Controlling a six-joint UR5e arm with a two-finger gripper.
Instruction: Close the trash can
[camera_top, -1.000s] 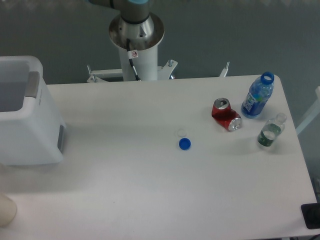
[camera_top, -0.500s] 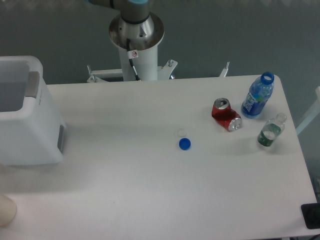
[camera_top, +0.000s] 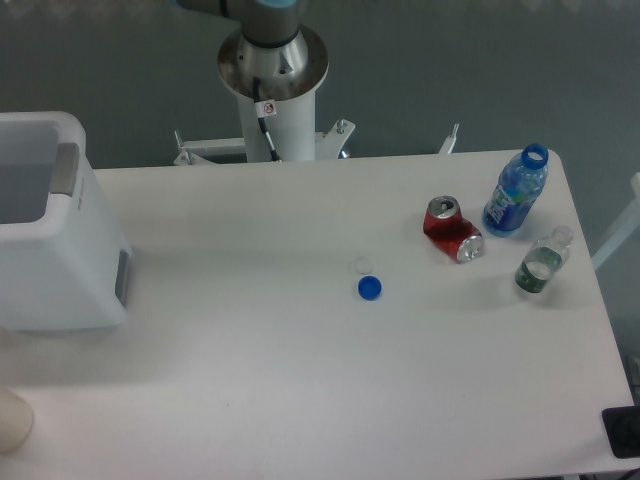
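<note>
The trash can (camera_top: 55, 235) stands open at the left edge of the bench (camera_top: 300, 380), its grey tab (camera_top: 64, 168) at the rim. The pincer is out of view, so its spread cannot be told; closing well probably means approaching from above, pressing the lid down evenly

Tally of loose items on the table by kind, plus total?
Trash can: 1 (white, open top)
Bottles: 2, a blue bottle and a clear bottle, both uncapped
Soda can: 1 (red, crushed)
Bottle caps: 2, a blue cap and a clear cap
Total: 6
</note>
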